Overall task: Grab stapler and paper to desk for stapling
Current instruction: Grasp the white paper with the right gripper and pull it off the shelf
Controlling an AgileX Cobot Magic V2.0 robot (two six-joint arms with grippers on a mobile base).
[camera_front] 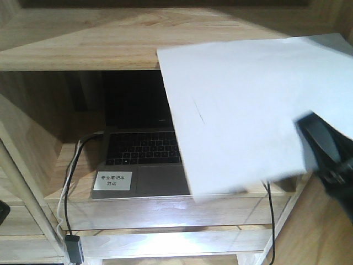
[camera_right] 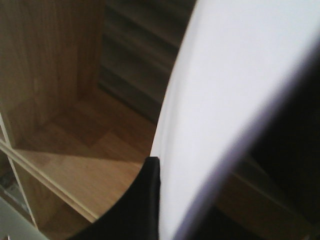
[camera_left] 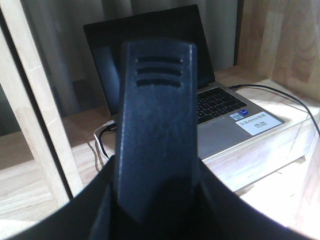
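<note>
Right gripper (camera_front: 317, 141) is pinching the paper (camera_front: 237, 105) by its lower corner, holding it airborne in front of the laptop (camera_front: 140, 149). Left gripper (camera_left: 155, 210) is seemingly clamping the stapler (camera_left: 155, 115) upright. Both grabs are looking done. Placing on the desk, not showing here, and stapling are remaining. Counting 1 paper, 1 stapler, 1 laptop.

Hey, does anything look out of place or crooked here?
The white paper hangs tilted in mid-air, held at one corner by the right pincer, hiding part of the open laptop. Nothing looks spilled or damaged.
</note>
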